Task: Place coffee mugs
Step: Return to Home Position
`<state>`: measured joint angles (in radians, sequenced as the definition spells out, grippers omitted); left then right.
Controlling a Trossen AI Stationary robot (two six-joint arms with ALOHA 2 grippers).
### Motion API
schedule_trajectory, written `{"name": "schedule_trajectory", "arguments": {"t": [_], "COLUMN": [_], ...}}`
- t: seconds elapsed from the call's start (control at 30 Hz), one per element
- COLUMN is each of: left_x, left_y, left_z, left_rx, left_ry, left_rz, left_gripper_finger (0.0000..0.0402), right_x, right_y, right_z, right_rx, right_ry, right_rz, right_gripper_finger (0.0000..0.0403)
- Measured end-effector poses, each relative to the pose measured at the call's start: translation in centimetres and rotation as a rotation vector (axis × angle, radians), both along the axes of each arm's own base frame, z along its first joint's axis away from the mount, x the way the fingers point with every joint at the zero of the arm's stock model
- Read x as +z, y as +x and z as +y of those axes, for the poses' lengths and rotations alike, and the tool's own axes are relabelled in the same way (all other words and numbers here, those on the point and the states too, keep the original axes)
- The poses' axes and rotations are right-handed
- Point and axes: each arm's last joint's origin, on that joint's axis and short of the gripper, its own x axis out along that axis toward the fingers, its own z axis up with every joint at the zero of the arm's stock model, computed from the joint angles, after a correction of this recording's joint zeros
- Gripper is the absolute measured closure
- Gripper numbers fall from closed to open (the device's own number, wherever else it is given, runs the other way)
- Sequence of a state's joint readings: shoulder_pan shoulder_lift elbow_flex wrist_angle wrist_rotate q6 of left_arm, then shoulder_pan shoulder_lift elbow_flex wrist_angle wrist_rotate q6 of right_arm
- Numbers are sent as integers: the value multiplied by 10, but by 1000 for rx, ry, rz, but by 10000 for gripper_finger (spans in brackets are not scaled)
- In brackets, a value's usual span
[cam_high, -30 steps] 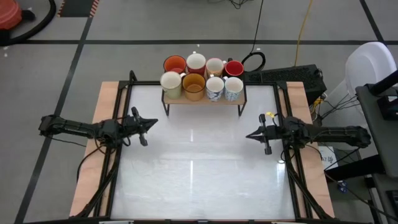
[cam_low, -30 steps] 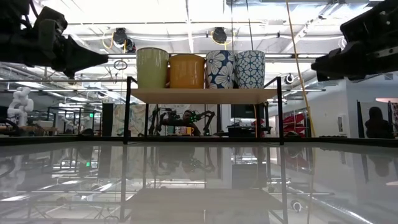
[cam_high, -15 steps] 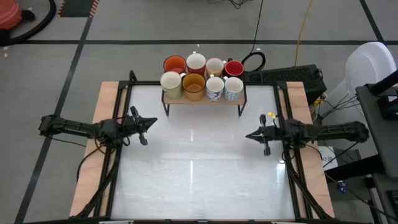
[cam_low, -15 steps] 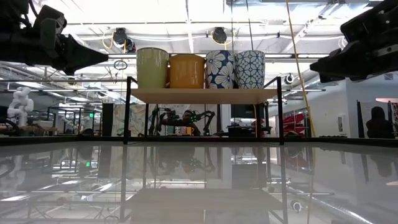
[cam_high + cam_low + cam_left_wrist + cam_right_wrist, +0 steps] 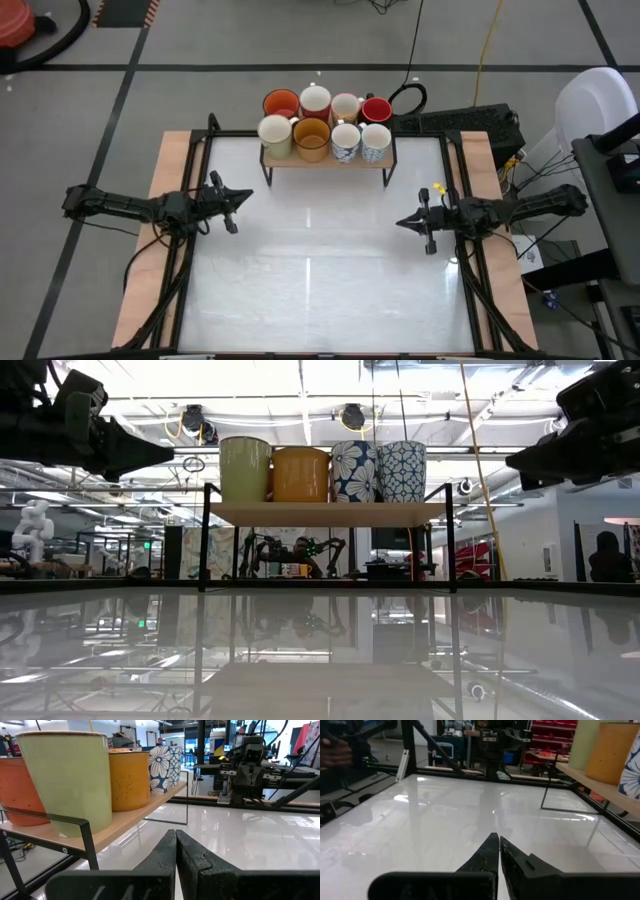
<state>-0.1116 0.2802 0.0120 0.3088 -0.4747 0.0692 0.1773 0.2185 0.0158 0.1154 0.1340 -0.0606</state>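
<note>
1. My left gripper [image 5: 243, 196] is pressed shut on nothing and hangs above the left side of the table [image 5: 320, 270].
2. My right gripper [image 5: 401, 221] is likewise closed and empty, above the right side, its tips facing the other.
3. Eight coffee mugs [image 5: 312, 140] stand in two rows on the shelf [image 5: 330, 161] at the far middle.
</note>
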Motion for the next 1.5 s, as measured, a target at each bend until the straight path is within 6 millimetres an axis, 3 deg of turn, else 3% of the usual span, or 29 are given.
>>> {"name": "schedule_trajectory", "arguments": {"t": [0.43, 0.93, 1.17, 1.5], "left_x": [-6, -7, 2, -2], "left_y": [0, 0, 0, 0], "left_z": [0, 0, -2, -2], "left_rx": [0, -1, -73, -74], "left_ry": [-29, -49, -38, -13], "left_rz": [48, 50, -35, 13], "left_gripper_finger": [396, 396, 396, 396], "right_x": [11, 9, 9, 10], "right_y": [-13, -14, -14, -14], "right_z": [0, 0, 0, 0], "right_rx": [34, 34, 33, 31], "right_ry": [-12, -85, -86, -142], "right_rz": [-134, -123, -120, -138], "right_gripper_finger": [403, 403, 403, 403]}}
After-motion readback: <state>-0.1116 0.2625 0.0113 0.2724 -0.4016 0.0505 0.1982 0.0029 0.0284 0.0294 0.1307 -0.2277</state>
